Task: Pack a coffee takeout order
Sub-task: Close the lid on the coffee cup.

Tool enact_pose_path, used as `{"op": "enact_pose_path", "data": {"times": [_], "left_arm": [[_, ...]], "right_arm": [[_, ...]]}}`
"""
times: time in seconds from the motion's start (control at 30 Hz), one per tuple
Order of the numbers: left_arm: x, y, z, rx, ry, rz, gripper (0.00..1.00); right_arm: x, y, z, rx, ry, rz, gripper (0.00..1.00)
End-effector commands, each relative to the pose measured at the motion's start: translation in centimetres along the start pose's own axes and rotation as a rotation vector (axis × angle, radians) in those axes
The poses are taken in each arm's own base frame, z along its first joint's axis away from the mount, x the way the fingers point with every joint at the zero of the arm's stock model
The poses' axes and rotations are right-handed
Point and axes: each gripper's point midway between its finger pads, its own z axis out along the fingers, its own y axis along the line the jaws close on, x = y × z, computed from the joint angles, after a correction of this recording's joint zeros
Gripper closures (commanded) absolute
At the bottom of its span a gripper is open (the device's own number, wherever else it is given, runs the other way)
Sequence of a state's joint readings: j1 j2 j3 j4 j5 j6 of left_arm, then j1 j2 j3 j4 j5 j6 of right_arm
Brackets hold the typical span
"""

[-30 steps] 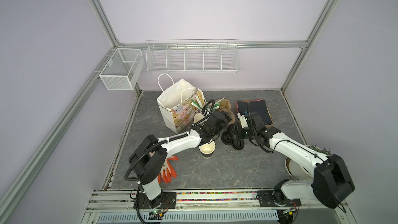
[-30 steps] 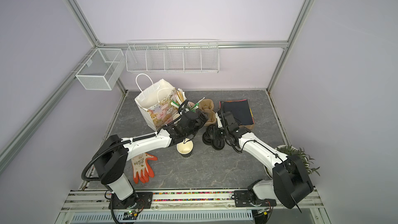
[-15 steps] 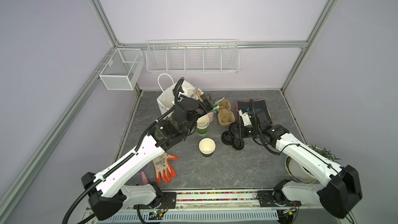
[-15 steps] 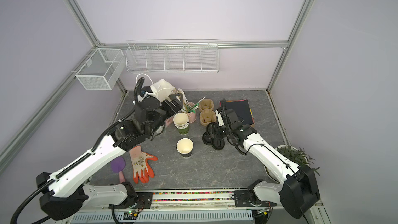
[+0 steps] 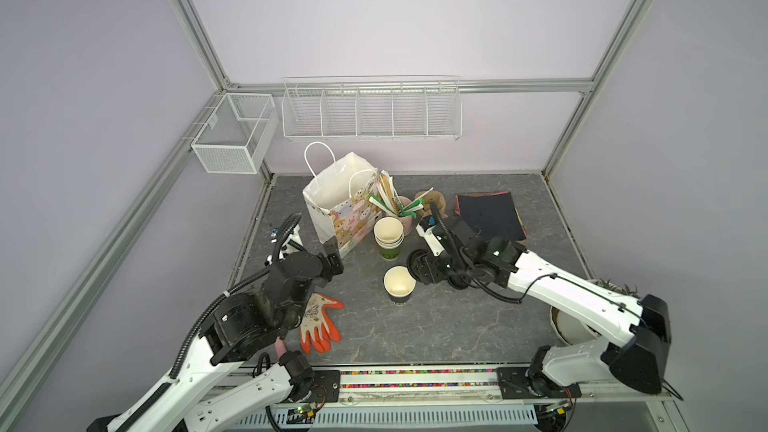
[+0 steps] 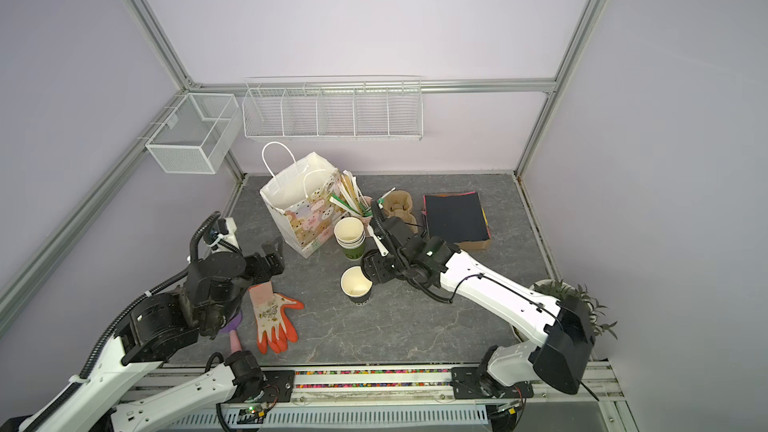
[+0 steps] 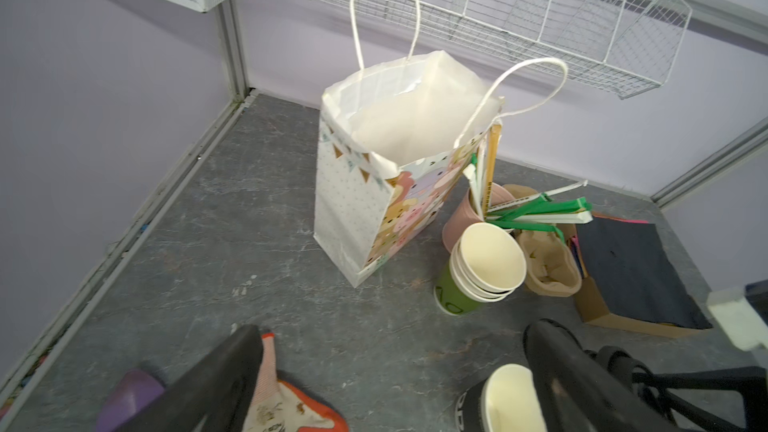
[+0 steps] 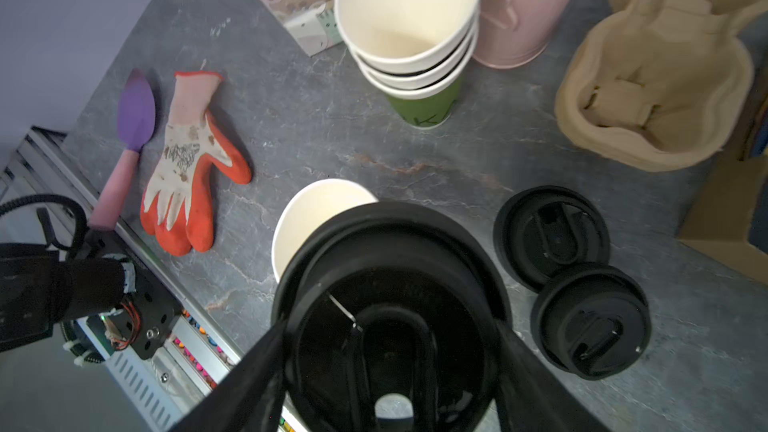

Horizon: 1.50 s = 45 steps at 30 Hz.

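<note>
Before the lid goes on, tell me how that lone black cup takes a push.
The black cup stands empty and open, so it is probably light and would slide or tip under a sideways nudge. Its paper wall likely dents if squeezed. The black lid in the right tool is not centred over it, so an uneven press might topple it.

Cups mid-frame on the grey counter [image 5: 415,338]
Below the stacked cream cups [image 5: 388,236] stands the black paper cup [image 5: 399,284]; brown moulded-pulp carrier [image 5: 436,200] upper right, printed paper bag [image 5: 353,218] left.
</note>
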<state>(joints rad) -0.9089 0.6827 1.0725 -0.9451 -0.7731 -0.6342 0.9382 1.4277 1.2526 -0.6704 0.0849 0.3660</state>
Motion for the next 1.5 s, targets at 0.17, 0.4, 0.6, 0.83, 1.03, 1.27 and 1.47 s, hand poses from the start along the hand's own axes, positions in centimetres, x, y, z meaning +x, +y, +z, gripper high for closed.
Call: {"op": "enact_pose_path", "data": {"times": [0.17, 0.4, 0.6, 0.83, 1.03, 1.27, 1.47], "left_arm": [[1.5, 5.6, -1.4, -0.119, -0.067, 0.011, 0.00], [1.9, 5.3, -0.6, -0.152, -0.049, 0.061, 0.00], [2.1, 5.2, -0.5, -0.154, -0.038, 0.071, 0.00], [2.1, 5.3, -0.6, -0.147, -0.042, 0.060, 0.00], [2.2, 5.2, -0.6, -0.144, -0.037, 0.061, 0.00], [2.3, 5.1, -0.5, -0.141, -0.033, 0.061, 0.00], [2.3, 5.1, -0.5, -0.141, -0.032, 0.062, 0.00]], "right_arm": [[1.5, 2.4, 2.7, 0.119, 0.113, -0.139, 0.27], [1.3, 2.4, 4.6, 0.179, 0.154, -0.174, 0.27], [1.2, 2.8, 5.7, 0.187, 0.183, -0.187, 0.27], [0.7, 3.5, 6.1, 0.167, 0.175, -0.192, 0.26], [1.4, 3.4, 7.1, 0.184, 0.228, -0.195, 0.25], [1.9, 3.6, 7.3, 0.169, 0.250, -0.184, 0.23], [2.0, 3.5, 7.0, 0.177, 0.251, -0.172, 0.22]]}}
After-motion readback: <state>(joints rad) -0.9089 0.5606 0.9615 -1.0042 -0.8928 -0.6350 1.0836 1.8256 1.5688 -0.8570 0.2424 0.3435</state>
